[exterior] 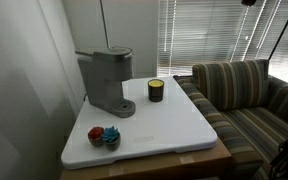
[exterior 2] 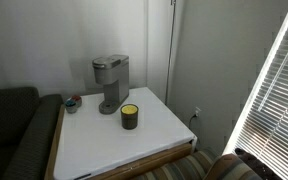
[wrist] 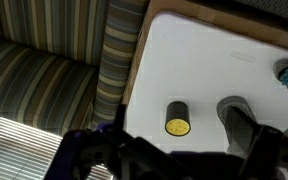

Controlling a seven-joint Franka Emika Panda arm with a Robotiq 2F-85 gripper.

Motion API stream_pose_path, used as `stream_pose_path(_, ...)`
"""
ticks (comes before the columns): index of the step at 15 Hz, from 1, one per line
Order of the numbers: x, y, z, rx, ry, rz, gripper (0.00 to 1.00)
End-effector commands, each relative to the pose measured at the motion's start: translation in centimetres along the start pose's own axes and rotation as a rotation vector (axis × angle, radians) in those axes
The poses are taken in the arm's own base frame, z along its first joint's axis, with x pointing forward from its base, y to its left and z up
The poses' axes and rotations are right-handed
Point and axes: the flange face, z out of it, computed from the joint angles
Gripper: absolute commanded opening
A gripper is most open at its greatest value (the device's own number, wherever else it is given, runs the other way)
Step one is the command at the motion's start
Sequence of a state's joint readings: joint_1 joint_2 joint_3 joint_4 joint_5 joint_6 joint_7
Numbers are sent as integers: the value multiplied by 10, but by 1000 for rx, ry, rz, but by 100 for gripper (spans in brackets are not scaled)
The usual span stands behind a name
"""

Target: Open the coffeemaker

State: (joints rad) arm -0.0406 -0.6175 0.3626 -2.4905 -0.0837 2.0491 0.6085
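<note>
The grey coffeemaker (exterior: 106, 78) stands upright at the back of the white table top (exterior: 174, 125), its rounded lid down; it shows in both exterior views (exterior 2: 110, 78). In the wrist view I see it from high above (wrist: 234, 108), at the lower right. My gripper (wrist: 174, 152) hangs well above the table, its dark fingers spread wide at the bottom of the wrist view, open and empty. It is far from the coffeemaker and touches nothing.
A dark candle jar (exterior: 156, 90) with yellow wax stands beside the coffeemaker (exterior 2: 130, 116) (wrist: 177, 118). Small red and blue items (exterior: 104, 135) lie near a table corner. A striped couch (exterior: 249, 95) (wrist: 44, 70) adjoins the table. Window blinds (exterior 2: 274, 90) hang behind.
</note>
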Motion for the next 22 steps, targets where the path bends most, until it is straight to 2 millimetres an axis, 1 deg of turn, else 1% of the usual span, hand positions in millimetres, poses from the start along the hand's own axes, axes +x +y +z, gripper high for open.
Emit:
stream_pose_path(1, 1, 0, -1, 1, 1, 0, 100)
stream_pose_path(3, -4, -3, 2, 17, 1, 28, 100)
stream_pose_path(6, 1, -15, 14, 49, 6, 142, 100)
stream_pose_path(10, 16, -31, 31, 97, 23, 338, 100)
stream_pose_path(14, 30, -42, 58, 127, 20, 558, 100)
stream_pose_path(15, 32, -42, 61, 138, 23, 583, 100)
stream_pose_path(16, 22, -39, 49, 125, 23, 527, 100)
stream_pose_path(18, 25, -43, 58, 131, 17, 565, 100)
stream_pose_path(20, 28, -45, 60, 135, 26, 581, 100)
stream_pose_path(22, 35, -51, 68, 150, 18, 644, 100)
